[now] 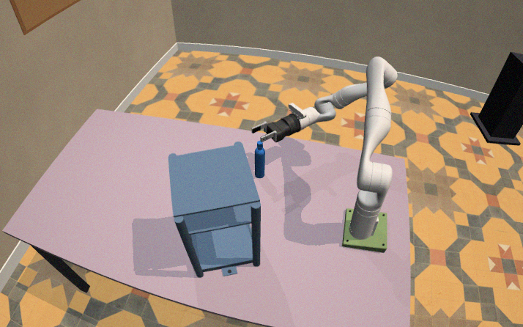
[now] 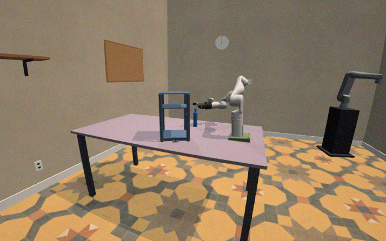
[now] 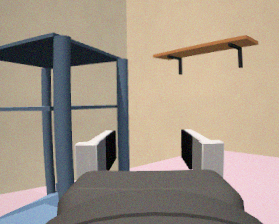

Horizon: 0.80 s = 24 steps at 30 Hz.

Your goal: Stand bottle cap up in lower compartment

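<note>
The blue bottle (image 1: 259,160) (image 2: 195,117) stands upright on the pink table (image 1: 93,182) (image 2: 128,125), just beside the far right corner of the blue shelving unit (image 1: 210,180) (image 2: 161,119). My gripper (image 1: 258,134) (image 2: 195,104) (image 3: 148,144) is open and empty. It lies roughly level, just above the bottle's cap and a little towards the arm's side. In the wrist view the unit's post (image 3: 62,110) stands to the left of the fingers, and the bottle is out of sight below. The lower compartment (image 1: 223,243) is empty.
The arm's green base plate (image 1: 364,239) (image 2: 239,137) sits on the table to the right of the unit. A black pedestal (image 1: 507,101) (image 2: 339,131) with a second arm stands on the floor far right. A wall shelf (image 3: 206,46) hangs ahead.
</note>
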### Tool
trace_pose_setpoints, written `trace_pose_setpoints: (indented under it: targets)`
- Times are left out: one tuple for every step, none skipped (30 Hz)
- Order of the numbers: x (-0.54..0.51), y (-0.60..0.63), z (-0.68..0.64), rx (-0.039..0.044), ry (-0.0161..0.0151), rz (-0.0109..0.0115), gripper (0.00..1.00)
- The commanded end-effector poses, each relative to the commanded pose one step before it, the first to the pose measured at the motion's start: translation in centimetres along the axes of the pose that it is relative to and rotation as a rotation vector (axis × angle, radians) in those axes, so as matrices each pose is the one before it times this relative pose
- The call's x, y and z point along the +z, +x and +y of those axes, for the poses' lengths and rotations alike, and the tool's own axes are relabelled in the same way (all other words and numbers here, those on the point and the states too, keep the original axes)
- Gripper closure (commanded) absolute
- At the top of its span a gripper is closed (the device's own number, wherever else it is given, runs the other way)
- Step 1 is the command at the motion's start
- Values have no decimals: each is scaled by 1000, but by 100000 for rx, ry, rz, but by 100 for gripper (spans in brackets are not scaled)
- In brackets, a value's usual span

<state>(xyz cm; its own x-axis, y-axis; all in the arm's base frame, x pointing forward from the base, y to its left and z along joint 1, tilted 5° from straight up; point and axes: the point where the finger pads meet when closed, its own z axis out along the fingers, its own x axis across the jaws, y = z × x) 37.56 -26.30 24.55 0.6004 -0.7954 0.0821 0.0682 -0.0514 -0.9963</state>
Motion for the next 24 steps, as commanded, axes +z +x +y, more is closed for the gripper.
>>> trace_pose_setpoints:
  targets:
    - [117,-9,329,295,629,-153,0]
    - [3,-2,259,0,0,0,0]
    - [3,-1,265,0,0,0,0]
    - [3,-2,272,0,0,0,0]
    - [3,-1,277,0,0,1,0]
    - [4,-2,283,0,-1,-1,0]
    - [3,-1,288,0,0,1,0]
    - [4,-2,293,0,0,0,0]
    - [3,-2,297,0,0,0,0]
    - [3,-2,300,0,0,0,0]
    - [4,-3,304,0,-1,-1,0]
    - [3,-1,306,0,1,1,0]
    - [4,-2,309,0,0,0,0]
    - [4,-2,311,0,0,0,0]
    - [3,-1,312,0,0,0,0]
    - [0,0,0,0,0,0,0]
    - [0,0,0,0,0,0,0]
    - [4,-2,314,0,0,0,0]
    - [4,-2,314,0,0,0,0]
    - [4,-2,314,0,0,0,0]
    - [4,-3,314,0,-1,-1,0]
    - [3,-1,313,0,1,1,0]
    - [4,-2,312,0,0,0,0]
    - [4,-2,310,0,0,0,0]
